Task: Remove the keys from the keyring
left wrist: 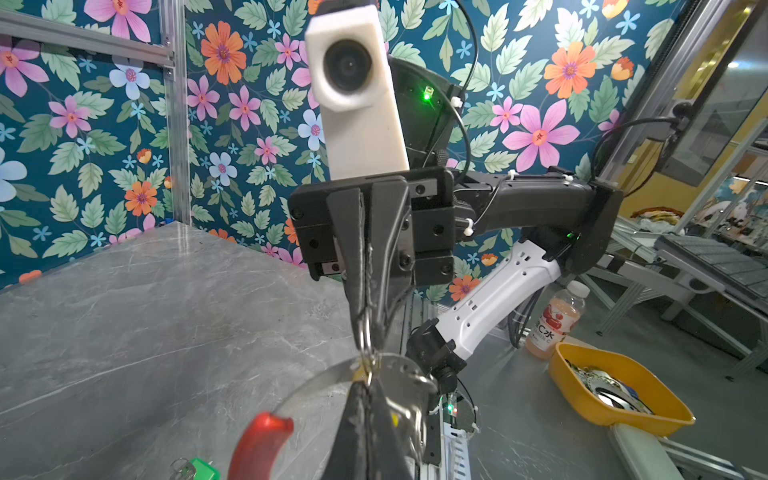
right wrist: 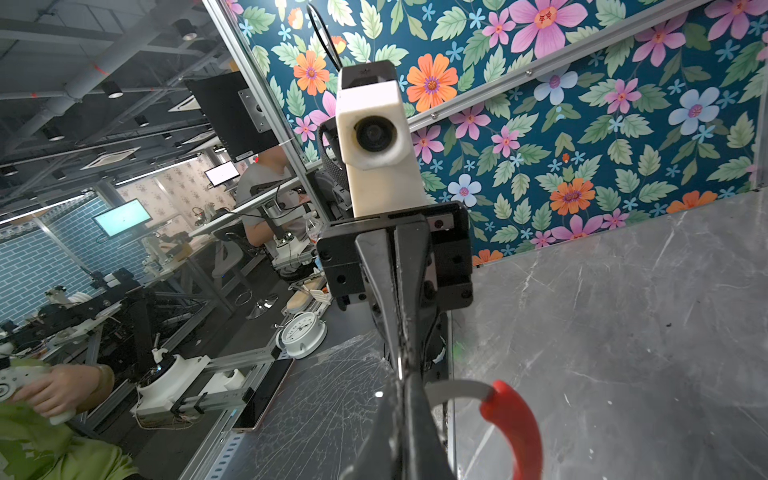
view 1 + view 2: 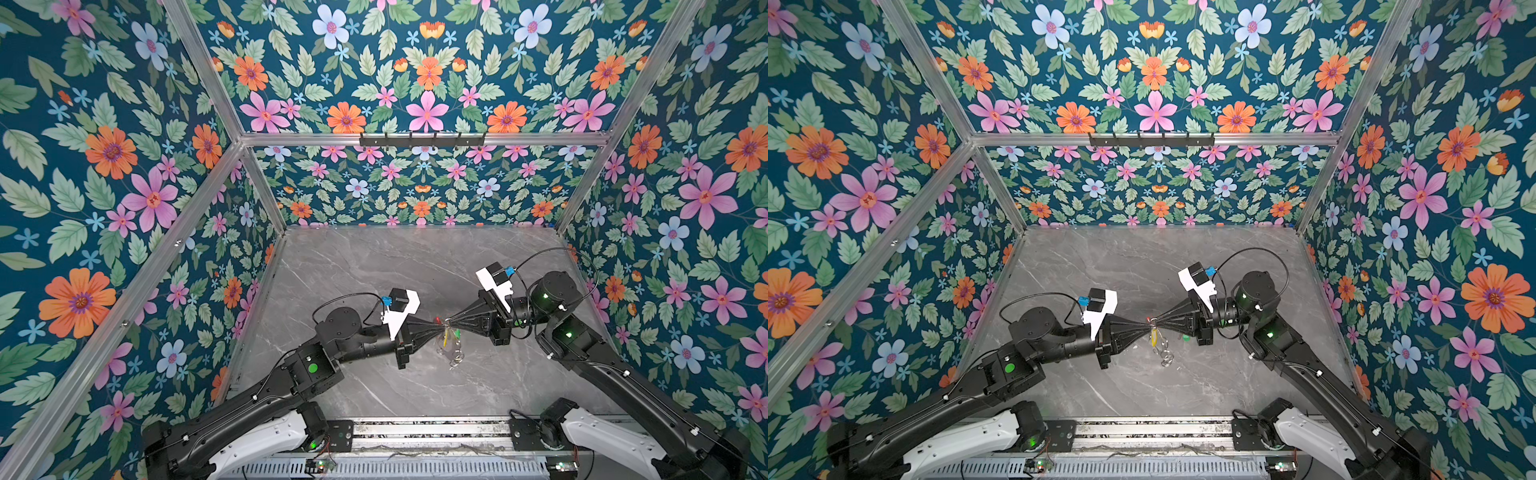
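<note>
Keyring (image 1: 316, 376): aloft over mid-worktop (image 3: 374, 270), between both pincers.
Right pincer (image 1: 365, 320): in from 3 o'clock, clamped tight on a split ring (image 1: 365, 332) at the rim.
Left pincer (image 1: 365, 384): in from 9 o'clock, closed at the rim; what it pinches, I cannot tell.
Yellow-tagged key (image 3: 1154, 336): hangs at 6 o'clock of the tips.
Green-tagged key (image 1: 203, 469): apparently loose on the worktop, 4 o'clock.
Technique: brace right, slide the yellow key's ring off slowly.

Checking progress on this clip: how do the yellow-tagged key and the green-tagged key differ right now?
The yellow-tagged key hangs in the air from the keyring; the green-tagged key lies on the table. The yellow-tagged key looks still attached, the green-tagged key already off. Both are small tagged keys.
</note>
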### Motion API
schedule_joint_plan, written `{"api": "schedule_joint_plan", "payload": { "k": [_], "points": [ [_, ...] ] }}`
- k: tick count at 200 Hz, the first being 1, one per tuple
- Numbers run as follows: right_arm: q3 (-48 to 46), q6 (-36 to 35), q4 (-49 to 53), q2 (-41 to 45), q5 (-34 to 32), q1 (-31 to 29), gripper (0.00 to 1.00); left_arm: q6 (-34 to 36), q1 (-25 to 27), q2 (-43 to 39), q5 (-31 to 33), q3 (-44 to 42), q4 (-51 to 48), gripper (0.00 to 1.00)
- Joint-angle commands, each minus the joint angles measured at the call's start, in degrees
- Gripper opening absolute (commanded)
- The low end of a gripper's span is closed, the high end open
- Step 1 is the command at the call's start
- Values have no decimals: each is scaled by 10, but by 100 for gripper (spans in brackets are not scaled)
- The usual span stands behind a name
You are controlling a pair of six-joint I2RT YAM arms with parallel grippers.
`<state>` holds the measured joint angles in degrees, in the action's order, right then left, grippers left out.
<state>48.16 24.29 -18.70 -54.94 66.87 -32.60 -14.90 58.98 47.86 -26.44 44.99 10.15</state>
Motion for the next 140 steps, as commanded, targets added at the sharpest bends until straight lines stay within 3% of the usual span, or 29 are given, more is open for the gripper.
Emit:
{"api": "schedule_joint_plan", "payload": {
  "k": [1, 49, 140],
  "points": [
    [5, 15, -37, -4, 4, -1, 0, -5, 0, 2, -4, -2, 28, 0],
    [3, 40, -74, -18, -6, -4, 0, -15, 0, 11, 14, -7, 38, 0],
    [10, 16, -51, -20, -45, -27, 0, -35, 0, 34, 40, -12, 63, 0]
  ]
}}
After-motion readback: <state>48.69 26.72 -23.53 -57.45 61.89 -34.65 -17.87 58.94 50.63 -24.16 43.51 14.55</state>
